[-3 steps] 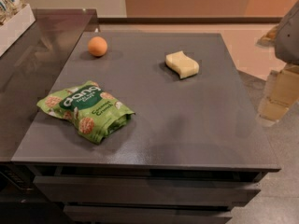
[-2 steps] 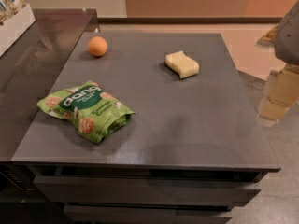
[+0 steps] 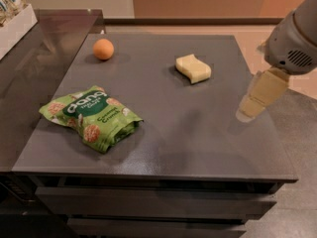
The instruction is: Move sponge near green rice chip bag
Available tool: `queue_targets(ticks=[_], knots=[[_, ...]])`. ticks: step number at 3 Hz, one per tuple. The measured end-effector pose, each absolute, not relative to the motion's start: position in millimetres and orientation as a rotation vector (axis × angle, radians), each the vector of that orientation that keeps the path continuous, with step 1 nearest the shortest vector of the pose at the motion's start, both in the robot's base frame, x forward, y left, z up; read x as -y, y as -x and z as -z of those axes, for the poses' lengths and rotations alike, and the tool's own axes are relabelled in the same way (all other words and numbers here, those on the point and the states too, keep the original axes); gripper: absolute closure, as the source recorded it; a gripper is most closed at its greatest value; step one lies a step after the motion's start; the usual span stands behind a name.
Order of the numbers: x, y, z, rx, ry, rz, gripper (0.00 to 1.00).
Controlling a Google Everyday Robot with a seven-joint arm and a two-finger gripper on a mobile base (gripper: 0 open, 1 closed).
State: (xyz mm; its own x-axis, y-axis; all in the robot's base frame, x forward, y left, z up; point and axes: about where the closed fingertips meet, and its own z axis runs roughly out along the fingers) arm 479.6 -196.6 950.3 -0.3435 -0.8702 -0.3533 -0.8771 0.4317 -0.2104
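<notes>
grey tabletop [image 3: 198, 133] with sponge [image 3: 193, 68], green rice chip bag [image 3: 91, 118] and orange [image 3: 103, 49], gripper [image 3: 256, 99] over its right edge, openness unclear

Pincer [image 3: 250, 108] — farther in over the table's [image 3: 198, 148] right edge, nearer the sponge [image 3: 193, 68]

My arm [image 3: 296, 36] shows at the upper right, a rounded grey housing with a vent grille, partly cut off by the frame edge. My tool [image 3: 247, 112] hangs below it, pale beige, slanting down and to the left. Its tip sits well above the right edge of the surface [image 3: 198, 133].
</notes>
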Motion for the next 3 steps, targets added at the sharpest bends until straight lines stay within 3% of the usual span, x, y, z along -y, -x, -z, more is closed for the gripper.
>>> queue_targets(ticks=[3], knots=[[154.7,-614.0,-903.2,-2.280,1.158,-0.120,0.00]])
